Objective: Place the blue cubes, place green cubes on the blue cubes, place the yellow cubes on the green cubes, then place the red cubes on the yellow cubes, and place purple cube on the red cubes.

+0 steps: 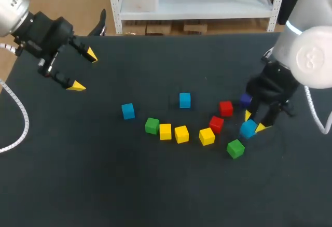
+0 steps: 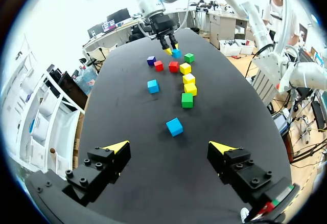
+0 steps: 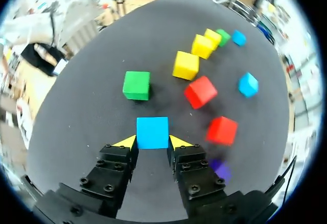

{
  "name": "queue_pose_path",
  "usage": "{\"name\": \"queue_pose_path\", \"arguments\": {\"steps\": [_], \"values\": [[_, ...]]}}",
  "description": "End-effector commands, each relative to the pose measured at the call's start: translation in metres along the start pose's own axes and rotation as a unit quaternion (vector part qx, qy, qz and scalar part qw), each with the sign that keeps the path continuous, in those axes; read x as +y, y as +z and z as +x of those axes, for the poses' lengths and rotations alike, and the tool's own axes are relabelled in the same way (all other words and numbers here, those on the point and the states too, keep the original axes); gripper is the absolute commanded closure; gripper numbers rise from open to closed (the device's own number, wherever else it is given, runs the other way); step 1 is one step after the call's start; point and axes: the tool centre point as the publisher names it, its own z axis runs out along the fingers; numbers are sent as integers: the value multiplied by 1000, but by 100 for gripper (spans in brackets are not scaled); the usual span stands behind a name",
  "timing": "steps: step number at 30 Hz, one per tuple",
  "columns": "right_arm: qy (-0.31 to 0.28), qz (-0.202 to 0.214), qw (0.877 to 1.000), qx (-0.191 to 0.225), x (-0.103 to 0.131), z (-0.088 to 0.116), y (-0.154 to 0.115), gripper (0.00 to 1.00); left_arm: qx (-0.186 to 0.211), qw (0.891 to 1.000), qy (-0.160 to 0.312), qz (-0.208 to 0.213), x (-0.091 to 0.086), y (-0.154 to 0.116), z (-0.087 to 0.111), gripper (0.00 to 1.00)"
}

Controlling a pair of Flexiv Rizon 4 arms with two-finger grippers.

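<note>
Clamped on a blue cube at the very tips of the right tool, with the left tool spread empty — may slip or twist loose on lifting, or knock the purple cube just beside.

smooth, seemingly plastic cubes lie on a matt black, perhaps cloth-covered table.

Purple cube partly hidden behind right claw.
</note>
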Motion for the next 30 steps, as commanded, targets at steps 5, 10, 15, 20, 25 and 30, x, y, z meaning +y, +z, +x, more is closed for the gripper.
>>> {"name": "queue_pose_path", "arguments": {"steps": [5,10,15,20,25,30], "values": [[227,90,969,43,-3,-24,-24,100,0,1000,1,0,0,0,0,0],[295,132,946,38,-25,-46,-29,100,0,1000,1,0,0,0,0,0],[321,151,935,22,-57,-58,-20,100,0,1000,1,0,0,0,0,0],[331,155,931,24,-84,-64,-13,100,0,1000,1,0,0,0,0,0],[322,147,935,29,-103,-65,-5,100,0,1000,1,0,0,0,0,0],[298,132,945,39,-117,-62,2,100,0,1000,1,0,0,0,0,0]]}}
